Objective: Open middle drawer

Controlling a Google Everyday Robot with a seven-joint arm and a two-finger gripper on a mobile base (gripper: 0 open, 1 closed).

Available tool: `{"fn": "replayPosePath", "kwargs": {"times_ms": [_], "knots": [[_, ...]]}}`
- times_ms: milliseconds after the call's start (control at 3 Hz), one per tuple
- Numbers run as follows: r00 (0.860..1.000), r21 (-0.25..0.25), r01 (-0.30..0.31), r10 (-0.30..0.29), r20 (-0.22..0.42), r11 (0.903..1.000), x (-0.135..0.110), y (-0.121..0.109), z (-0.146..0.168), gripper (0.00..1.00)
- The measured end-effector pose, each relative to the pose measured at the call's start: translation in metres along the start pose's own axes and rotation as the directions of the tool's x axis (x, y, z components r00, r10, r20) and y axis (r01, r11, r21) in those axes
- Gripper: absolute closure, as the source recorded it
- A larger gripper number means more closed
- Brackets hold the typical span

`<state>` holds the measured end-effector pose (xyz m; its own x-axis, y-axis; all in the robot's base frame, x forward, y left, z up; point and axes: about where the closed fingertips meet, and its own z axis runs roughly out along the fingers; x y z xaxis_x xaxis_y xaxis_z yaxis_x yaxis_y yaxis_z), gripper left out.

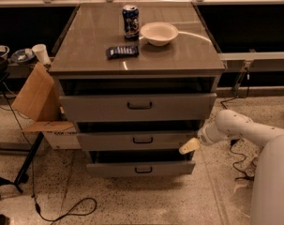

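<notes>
Sitting between the taller top drawer (85, 108) and the bottom drawer (113, 169), the middle drawer (108, 141) is found with its dark bar handle (142, 140) at the centre of a low front panel. The gripper (189, 146) is held at that panel's right end — touching or just beside it — and whether it is spread or closed cannot be told. The drawer is judged rigid and fairly heavy (grey metal, likely on slides), so hold is best taken at the handle or behind the right edge.

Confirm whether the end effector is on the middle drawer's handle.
No, the end effector sits by the right end of the middle drawer, away from its handle.
</notes>
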<state>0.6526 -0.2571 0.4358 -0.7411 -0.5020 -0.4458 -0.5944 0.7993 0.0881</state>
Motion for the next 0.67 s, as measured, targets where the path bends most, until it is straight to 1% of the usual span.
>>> {"fn": "replayPosePath", "kwargs": {"times_ms": [333, 667], "knots": [[1.0, -0.014, 0.021, -0.021, 0.016, 0.9997, -0.0055, 0.0056, 0.0026, 0.0], [0.999, -0.016, 0.036, -0.036, 0.028, 0.9992, -0.0086, 0.0082, 0.0035, 0.0]]}}
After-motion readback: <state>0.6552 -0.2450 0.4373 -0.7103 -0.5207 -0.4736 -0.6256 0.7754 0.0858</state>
